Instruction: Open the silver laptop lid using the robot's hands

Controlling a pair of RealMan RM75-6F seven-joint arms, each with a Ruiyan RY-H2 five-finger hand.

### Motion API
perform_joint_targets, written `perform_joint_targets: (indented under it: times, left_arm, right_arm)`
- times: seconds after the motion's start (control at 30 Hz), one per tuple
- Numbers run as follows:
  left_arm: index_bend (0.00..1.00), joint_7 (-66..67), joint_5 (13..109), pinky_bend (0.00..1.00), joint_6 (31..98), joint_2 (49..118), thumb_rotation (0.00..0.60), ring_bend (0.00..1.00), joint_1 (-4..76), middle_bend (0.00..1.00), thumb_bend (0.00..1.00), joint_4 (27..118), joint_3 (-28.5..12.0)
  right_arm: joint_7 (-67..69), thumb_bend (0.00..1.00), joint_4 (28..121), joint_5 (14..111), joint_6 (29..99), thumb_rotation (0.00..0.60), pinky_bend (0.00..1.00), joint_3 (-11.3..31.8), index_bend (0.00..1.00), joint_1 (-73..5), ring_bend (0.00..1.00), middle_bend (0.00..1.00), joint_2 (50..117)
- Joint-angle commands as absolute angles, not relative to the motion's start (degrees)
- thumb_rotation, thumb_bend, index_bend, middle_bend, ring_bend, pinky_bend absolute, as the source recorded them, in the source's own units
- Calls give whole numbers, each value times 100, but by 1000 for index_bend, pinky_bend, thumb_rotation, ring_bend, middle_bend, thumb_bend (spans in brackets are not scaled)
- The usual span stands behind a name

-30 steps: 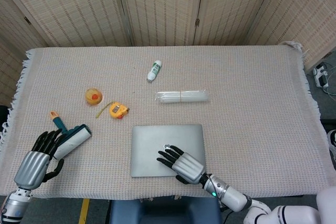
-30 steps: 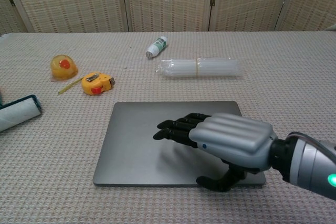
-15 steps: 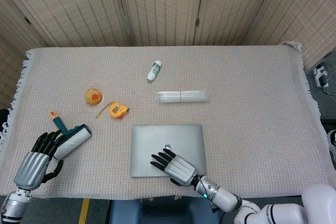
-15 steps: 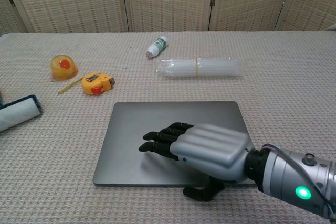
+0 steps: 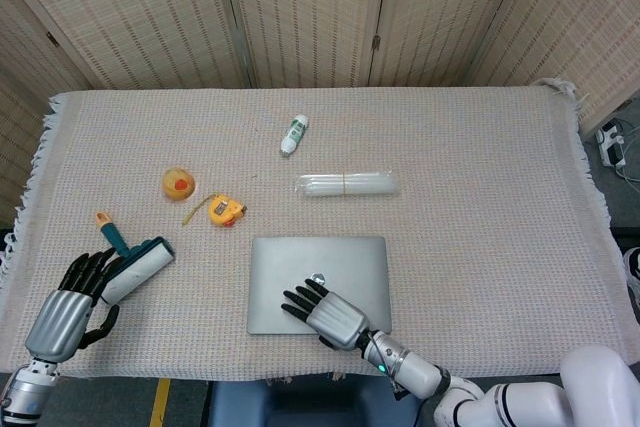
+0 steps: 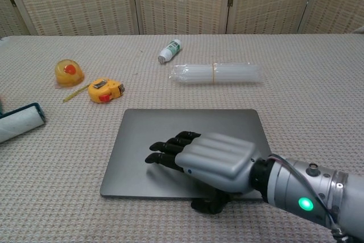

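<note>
The silver laptop [image 5: 318, 265] [image 6: 187, 126] lies shut and flat near the table's front edge. My right hand [image 5: 325, 313] [image 6: 213, 160] rests on the front part of its lid. The fingers [image 6: 168, 151] are stretched out over the lid and point left. Its thumb [image 6: 207, 205] curls down at the laptop's front edge. I cannot tell whether the thumb hooks under the lid. My left hand [image 5: 68, 307] lies at the front left of the table with fingers apart and holds nothing. It shows only in the head view.
A lint roller [image 5: 135, 267] [image 6: 20, 122] lies against my left hand's fingertips. Behind the laptop lie a yellow tape measure [image 5: 226, 211] [image 6: 106, 90], an orange dome [image 5: 177, 183], a clear bundle of tubes [image 5: 346, 184] [image 6: 216, 73] and a small white bottle [image 5: 294, 134].
My right hand has slid left and back toward the laptop's front edge, bringing the thumb to that edge. The lid stays down and the left hand has not moved.
</note>
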State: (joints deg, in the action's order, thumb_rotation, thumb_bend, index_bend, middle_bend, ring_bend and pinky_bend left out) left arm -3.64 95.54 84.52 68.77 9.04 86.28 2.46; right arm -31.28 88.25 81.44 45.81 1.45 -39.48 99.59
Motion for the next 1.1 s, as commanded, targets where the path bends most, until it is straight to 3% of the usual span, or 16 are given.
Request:
perform_joint_targets:
  times: [0.03, 0.33, 0.77, 0.9, 1.1]
  left_arm:
    - [69, -386, 9550, 0, 8463, 6887, 600, 57, 901, 53, 553, 8606, 244]
    - [69, -442, 9550, 0, 8391, 6941, 600, 57, 952, 53, 554, 8488, 244]
    - [102, -447, 9507, 0, 8121, 7190, 600, 82, 1075, 68, 553, 8190, 289]
    - [153, -438, 9585, 11, 7940, 7161, 600, 133, 1110, 140, 553, 8319, 444]
    - [165, -673, 9820, 0, 7626, 7248, 600, 131, 1293, 141, 553, 8102, 645]
  right_arm:
    - [-3186, 408, 8816, 8091, 4588, 600, 0, 188, 0, -3999, 0, 0, 9982]
    - [-3398, 409, 8834, 7895, 4627, 600, 0, 267, 0, -4123, 0, 0, 9989]
    - [-4344, 622, 8699, 7600, 4923, 600, 0, 397, 0, -4307, 0, 0, 10307]
    - [-4814, 636, 8767, 7413, 5099, 600, 0, 473, 0, -4339, 0, 0, 10368]
    - [-5447, 656, 8941, 7138, 5356, 600, 0, 560, 0, -4387, 0, 0, 10379]
